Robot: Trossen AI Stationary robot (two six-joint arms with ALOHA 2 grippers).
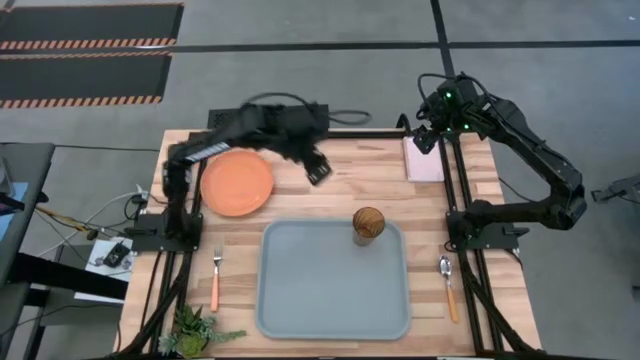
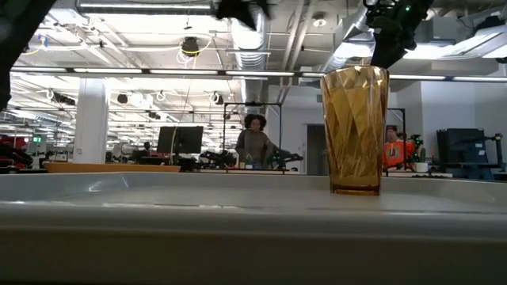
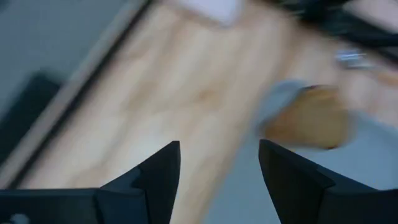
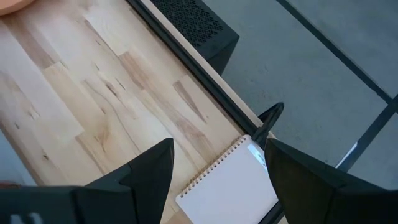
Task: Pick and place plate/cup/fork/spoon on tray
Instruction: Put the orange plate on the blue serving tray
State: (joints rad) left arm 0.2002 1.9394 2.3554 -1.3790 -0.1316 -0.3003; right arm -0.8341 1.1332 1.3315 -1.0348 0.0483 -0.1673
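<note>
Wooden counter (image 1: 340,190) carries the tray (image 1: 300,300) with the cup (image 1: 368,225) already standing in its far right corner, so the left hand (image 1: 318,170), empty and half open and apparently moving, should descend squarely over the plate (image 1: 237,183) rim beside it.

Two arms of dark, near-black jointed segments, each rising from a black base plate fixed on black rails along the table edges. Left arm (image 1: 215,140): matte black links, with a thin black cable looping off its upper segment. Right arm (image 1: 535,160): same black finish, with small green indicator lights lit at its wrist. Left gripper (image 3: 217,180): two matte black fingers, broad at the root, tapering to blunt tips. Right gripper (image 4: 217,180): identical pair of black tapered fingers.
</note>
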